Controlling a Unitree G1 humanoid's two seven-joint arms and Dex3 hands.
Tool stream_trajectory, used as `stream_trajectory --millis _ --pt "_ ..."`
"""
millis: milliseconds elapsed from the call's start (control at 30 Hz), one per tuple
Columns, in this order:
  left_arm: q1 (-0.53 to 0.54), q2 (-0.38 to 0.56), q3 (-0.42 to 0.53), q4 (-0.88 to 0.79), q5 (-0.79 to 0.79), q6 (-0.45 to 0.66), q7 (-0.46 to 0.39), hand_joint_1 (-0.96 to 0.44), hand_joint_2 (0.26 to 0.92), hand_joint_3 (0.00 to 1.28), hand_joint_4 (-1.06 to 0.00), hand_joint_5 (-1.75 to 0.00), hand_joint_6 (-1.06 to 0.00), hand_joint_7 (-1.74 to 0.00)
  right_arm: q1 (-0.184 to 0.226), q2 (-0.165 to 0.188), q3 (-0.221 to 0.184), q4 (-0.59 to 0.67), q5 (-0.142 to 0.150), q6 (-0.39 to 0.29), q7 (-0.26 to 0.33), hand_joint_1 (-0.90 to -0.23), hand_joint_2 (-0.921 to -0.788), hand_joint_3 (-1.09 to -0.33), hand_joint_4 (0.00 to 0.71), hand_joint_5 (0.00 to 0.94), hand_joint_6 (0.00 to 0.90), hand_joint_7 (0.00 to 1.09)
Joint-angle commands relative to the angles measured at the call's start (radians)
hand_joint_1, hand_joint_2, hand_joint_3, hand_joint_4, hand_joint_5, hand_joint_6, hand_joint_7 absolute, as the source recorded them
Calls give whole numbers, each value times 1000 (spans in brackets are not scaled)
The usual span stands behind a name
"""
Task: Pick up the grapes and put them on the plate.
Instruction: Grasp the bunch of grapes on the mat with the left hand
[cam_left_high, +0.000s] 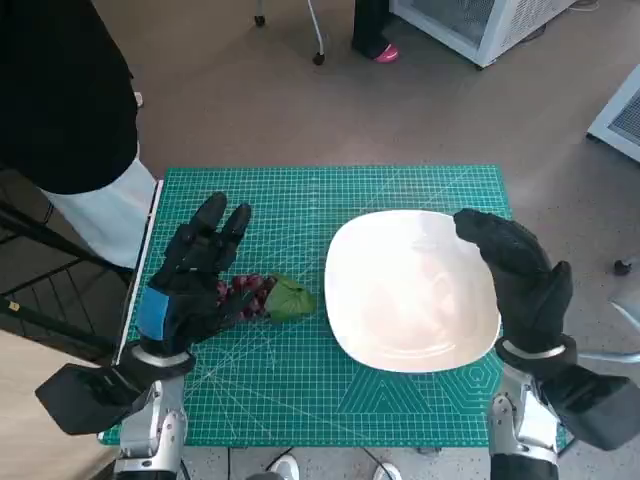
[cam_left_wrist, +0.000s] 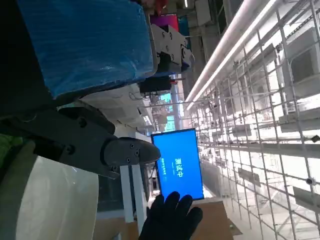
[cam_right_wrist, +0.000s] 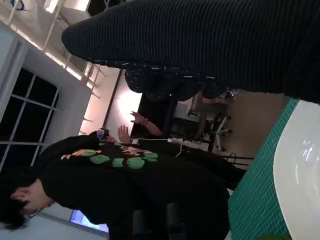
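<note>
In the head view the left hand (cam_left_high: 195, 275) hovers over the green mat (cam_left_high: 300, 400), fingers stretched forward and apart, its thumb side above the grapes (cam_left_high: 245, 293). It does not grip them; part of the bunch is hidden under the hand. The grapes, dark red with a green leaf (cam_left_high: 290, 298), sit on the mat just left of the plate (cam_left_high: 400, 300), not on it. The right hand (cam_left_high: 515, 275) hovers over the plate's right edge, fingers extended and holding nothing. Beyond the mat's far left corner stands a person (cam_left_high: 70, 110) in a black top and white trousers.

The left wrist view adds little about the grapes: it shows the blue-taped back of the left hand (cam_left_wrist: 85, 40), a pale curve of plate (cam_left_wrist: 50, 205), the gloved right hand (cam_left_wrist: 170, 217), and a blue screen (cam_left_wrist: 180, 162) farther off. The right wrist view shows the glove (cam_right_wrist: 200, 45), the plate's rim (cam_right_wrist: 300, 170) on the mat (cam_right_wrist: 250, 200), and a person (cam_right_wrist: 125, 185) in black bending nearby.
</note>
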Motion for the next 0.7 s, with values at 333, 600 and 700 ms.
stream_trajectory --millis 333,600,700 --pt "36 137 12 -121 137 76 33 -486 921 212 -172 0 -198 -166 13 -3 3 2 -1 18 -5 -434 -921 -565 609 1 560 1" --pt "88 317 3 -340 491 248 110 -609 907 38 -32 0 -133 -74 12 -2 4 0 -4 20 -9 -428 -921 -566 609 1 560 1" --pt "96 340 -11 -383 588 283 137 -634 886 14 -12 1 -123 -57 12 -2 4 1 -7 18 -11 -428 -921 -565 609 1 561 1"
